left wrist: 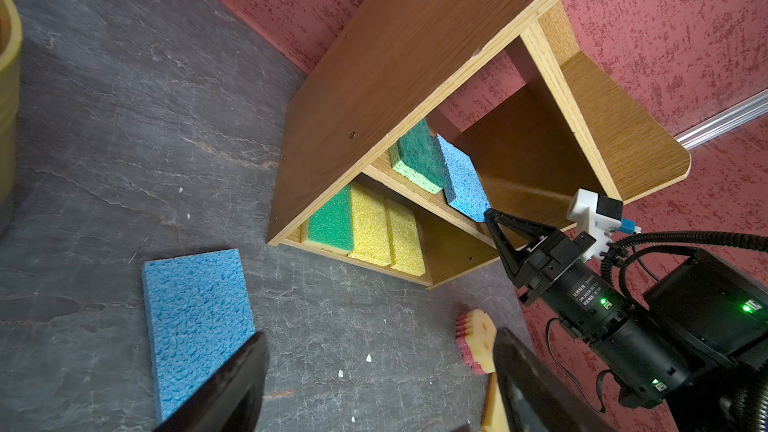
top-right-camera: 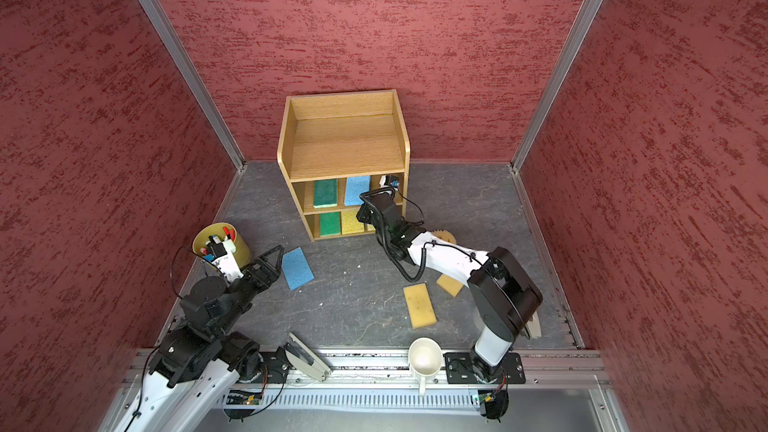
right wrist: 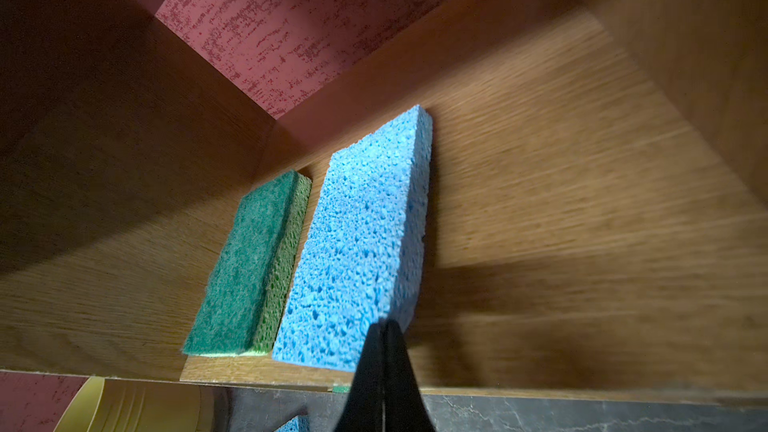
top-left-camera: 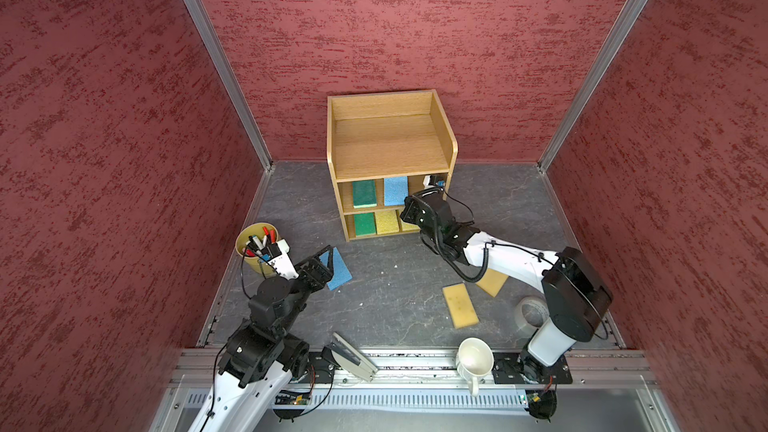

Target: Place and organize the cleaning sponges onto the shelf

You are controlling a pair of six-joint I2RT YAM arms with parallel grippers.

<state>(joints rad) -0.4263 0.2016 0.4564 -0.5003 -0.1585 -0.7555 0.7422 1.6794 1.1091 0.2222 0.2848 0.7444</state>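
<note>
The wooden shelf [top-left-camera: 390, 139] stands at the back wall. Its middle tier holds a green sponge [top-left-camera: 364, 193] and a blue sponge [top-left-camera: 395, 191] side by side. On the bottom tier lie a green sponge [top-left-camera: 365, 224] and two yellow sponges [left wrist: 370, 224] [left wrist: 405, 238]. My right gripper [right wrist: 384, 328] is shut with nothing in it, its tip at the near right corner of the shelved blue sponge [right wrist: 357, 243]. My left gripper [left wrist: 380, 351] hangs open over the floor beside another blue sponge [top-left-camera: 338, 270]. Two tan sponges [top-left-camera: 460, 305] [top-left-camera: 492, 282] and the smiley sponge [left wrist: 478, 338] lie on the floor.
A yellow pen cup [top-left-camera: 253, 249] stands just behind the left arm. A tape roll [top-left-camera: 530, 311] lies by the right arm's base. A white mug [top-left-camera: 473, 357] and a grey stapler-like tool [top-left-camera: 353, 357] sit on the front rail.
</note>
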